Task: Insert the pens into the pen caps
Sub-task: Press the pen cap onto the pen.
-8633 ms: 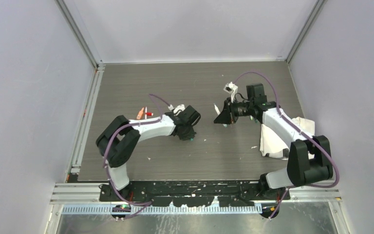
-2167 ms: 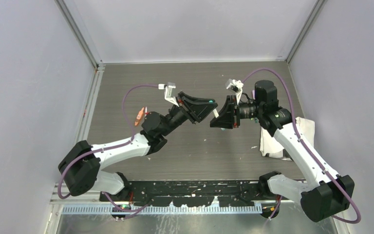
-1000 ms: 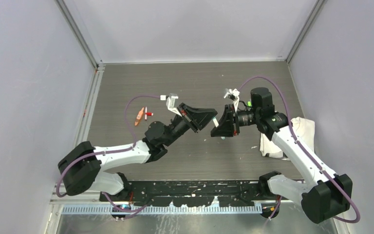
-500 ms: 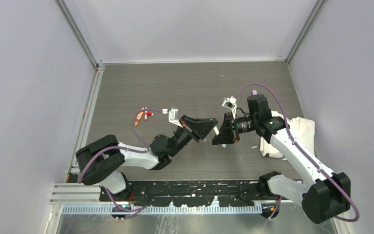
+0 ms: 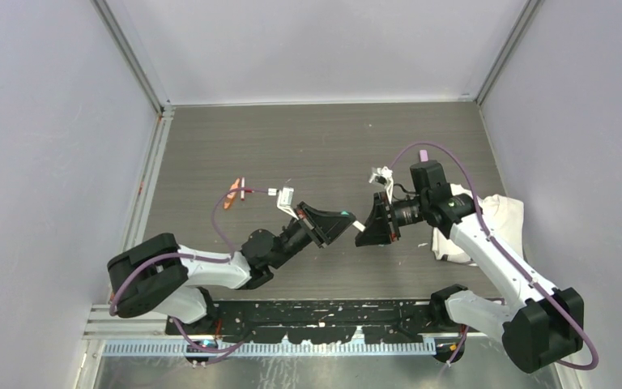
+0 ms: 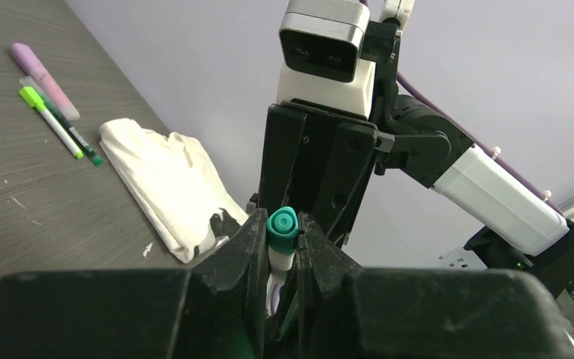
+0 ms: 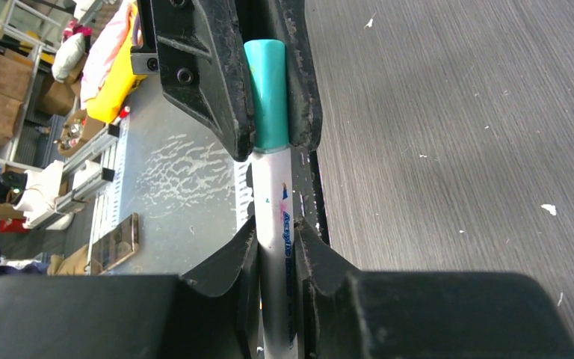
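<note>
**Top external view:** the two arms met above the grey worktop (image 5: 291,138). The left hand (image 5: 342,222) and right hand (image 5: 366,230) pointed tip to tip, and a white pen (image 5: 358,224) bridged the gap between them, probably to bring pen and cap onto one axis clear of the surface. Small orange and red pieces (image 5: 233,193) lay close together at the left, too small to tell pens from caps. A white cloth (image 5: 498,212) lay at the right beside the right arm. **Left wrist view:** the left hand's fingers were pressed onto a teal cap (image 6: 282,223), with a white section showing beneath it and the right hand directly opposite. A purple marker (image 6: 45,71), a green-tipped pen (image 6: 51,123) and a dark green pen (image 6: 82,142) lay near the cloth, presumably awaiting their turn. **Right wrist view:** the right hand pinched the pen's white barrel, whose far end met the cap's mouth. Whether the pen was fully seated could not be told, so the insertion was judged to be under way.
</note>
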Robot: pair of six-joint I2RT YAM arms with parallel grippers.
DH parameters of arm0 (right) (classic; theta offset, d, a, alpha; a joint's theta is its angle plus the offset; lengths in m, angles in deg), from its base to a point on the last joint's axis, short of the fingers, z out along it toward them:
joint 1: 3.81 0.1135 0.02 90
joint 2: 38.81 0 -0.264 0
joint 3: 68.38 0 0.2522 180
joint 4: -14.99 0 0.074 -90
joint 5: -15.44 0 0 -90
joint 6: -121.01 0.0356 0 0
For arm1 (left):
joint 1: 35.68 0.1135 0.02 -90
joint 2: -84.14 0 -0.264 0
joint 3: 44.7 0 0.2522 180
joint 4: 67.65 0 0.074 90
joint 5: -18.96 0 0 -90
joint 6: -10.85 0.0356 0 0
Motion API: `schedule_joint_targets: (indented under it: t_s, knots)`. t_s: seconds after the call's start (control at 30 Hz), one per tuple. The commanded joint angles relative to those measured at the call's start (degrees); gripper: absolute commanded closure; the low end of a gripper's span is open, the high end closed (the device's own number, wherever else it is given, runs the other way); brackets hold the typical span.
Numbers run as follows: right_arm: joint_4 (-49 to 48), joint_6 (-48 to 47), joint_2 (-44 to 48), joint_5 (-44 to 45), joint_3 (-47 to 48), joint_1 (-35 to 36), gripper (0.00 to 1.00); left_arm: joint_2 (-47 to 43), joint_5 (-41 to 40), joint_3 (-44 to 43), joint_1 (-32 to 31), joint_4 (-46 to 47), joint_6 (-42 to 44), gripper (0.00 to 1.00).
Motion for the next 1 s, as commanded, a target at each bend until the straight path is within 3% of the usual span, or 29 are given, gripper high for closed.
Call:
schedule_joint_targets:
  t_s: [0.0,0.17,0.27,0.47,0.67,0.97]
  knots:
    - [-19.47,1.91,-0.27,4.68,4.64,-1.85,0.99,0.54,27.13,-1.24,-9.74,-11.49,0.32,0.99]
    - [-20.7,3.3,-1.25,7.52,3.73,-0.59,0.99,1.41,18.07,-2.22,-9.67,-9.51,3.03,0.99]
    - [-20.16,2.38,-2.01,6.71,3.6,0.28,0.99,1.98,11.45,-1.56,-9.64,-3.52,3.8,0.99]
    - [-11.44,-6.0,-3.73,5.98,5.93,2.4,0.99,-2.73,4.22,-1.65,-8.28,-3.8,5.19,0.98]
    - [-10.49,-6.34,-4.3,4.4,6.34,2.76,0.99,-10.63,0.79,-1.44,-8.0,-11.34,7.45,0.68]
    - [-12.06,-2.92,-4.62,2.92,6.55,2.83,0.99,-21.93,-1.94,1.52,-8.02,-22.6,10.91,0.43]
